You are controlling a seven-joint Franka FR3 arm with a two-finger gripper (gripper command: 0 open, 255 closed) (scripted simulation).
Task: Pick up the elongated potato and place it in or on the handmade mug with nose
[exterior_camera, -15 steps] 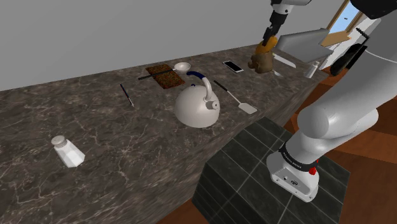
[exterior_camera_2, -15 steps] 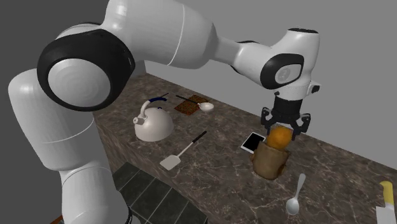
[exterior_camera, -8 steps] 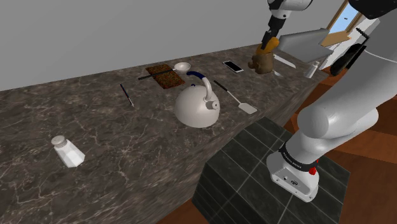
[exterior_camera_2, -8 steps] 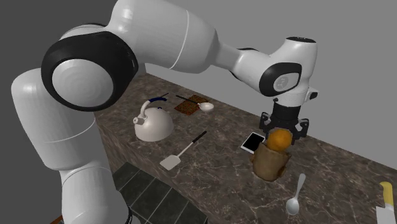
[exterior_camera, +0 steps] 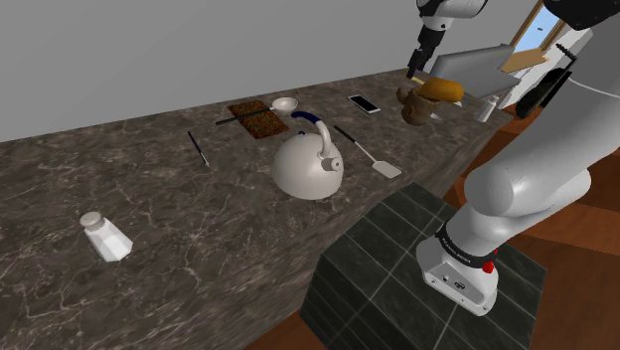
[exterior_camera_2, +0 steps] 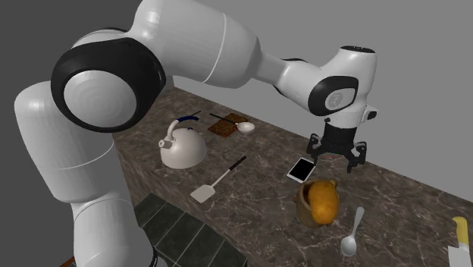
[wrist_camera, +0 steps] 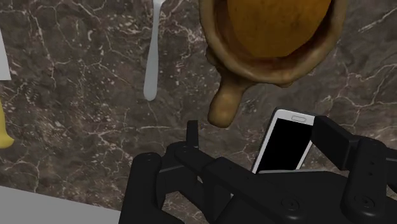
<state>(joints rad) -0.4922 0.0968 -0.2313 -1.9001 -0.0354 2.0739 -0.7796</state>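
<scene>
The brown handmade mug (exterior_camera_2: pixel 308 205) leans over on the dark marble counter (exterior_camera_2: pixel 258 190), its mouth turned to the second exterior view's right. The orange elongated potato (exterior_camera_2: pixel 324 203) sits in that mouth and sticks out of it. In the shoulder view the potato (exterior_camera: pixel 441 89) lies nearly level on top of the mug (exterior_camera: pixel 410 103). My gripper (exterior_camera_2: pixel 336 155) hangs open just above and behind the mug, touching neither. In the wrist view the fingers (wrist_camera: pixel 332 137) stand wide apart, with the mug (wrist_camera: pixel 222 51) and potato (wrist_camera: pixel 280 22) beyond them.
A phone (exterior_camera_2: pixel 302 169) lies under the gripper. A spoon (exterior_camera_2: pixel 352 232) and a knife (exterior_camera_2: pixel 457 244) lie to the second exterior view's right of the mug. A spatula (exterior_camera_2: pixel 217 182), a white kettle (exterior_camera_2: pixel 183 149), a brown board (exterior_camera: pixel 258 120) and a shaker (exterior_camera: pixel 104 237) are spread along the counter.
The fingers opened and let go of the potato. The mug, upright before, has tipped over with the potato in its mouth. The gripper has come down slightly.
</scene>
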